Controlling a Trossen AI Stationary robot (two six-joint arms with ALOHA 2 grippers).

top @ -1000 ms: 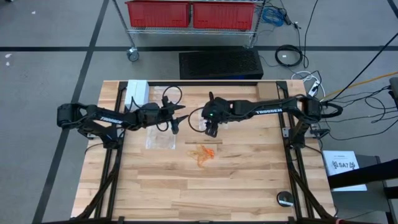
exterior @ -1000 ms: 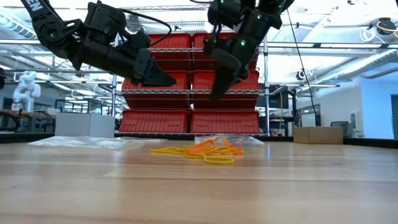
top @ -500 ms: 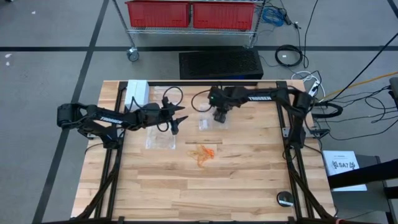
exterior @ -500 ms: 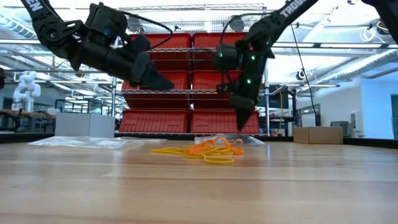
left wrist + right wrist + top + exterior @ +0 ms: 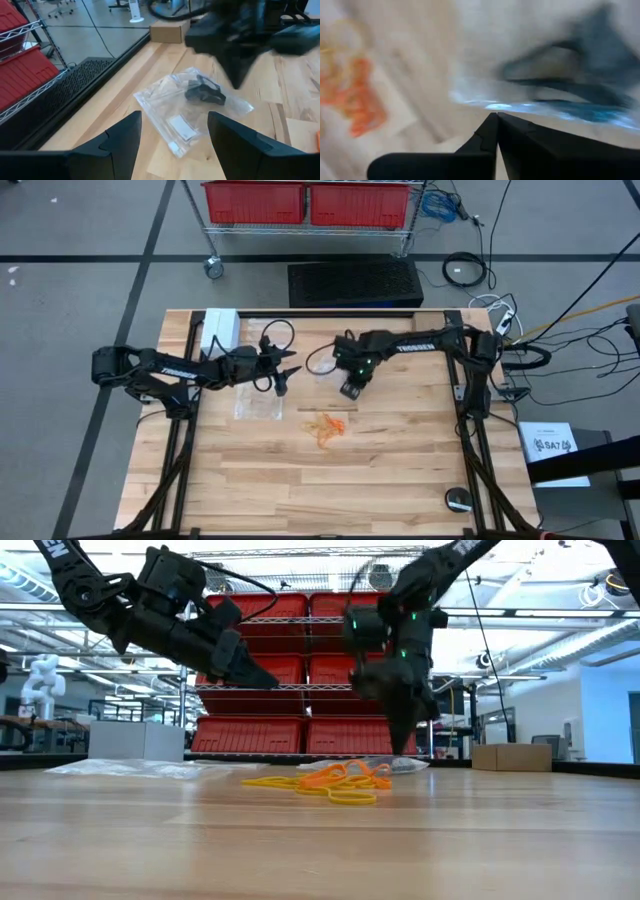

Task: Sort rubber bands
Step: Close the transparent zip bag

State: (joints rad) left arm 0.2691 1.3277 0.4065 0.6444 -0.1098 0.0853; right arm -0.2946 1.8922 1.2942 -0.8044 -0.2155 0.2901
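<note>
Wooden tabletop (image 5: 400,480): rubber bands (image 5: 329,427) are heaped mid-table, orange and yellow tangled. Right gripper (image 5: 349,389) is pinched together, empty, hung beside a clear bag (image 5: 192,105) just behind the heap. Left gripper (image 5: 283,382) is held spread, aloft. Bands are judged light, floppy, snag-prone; one loop at the heap's edge is best pinched.
</note>
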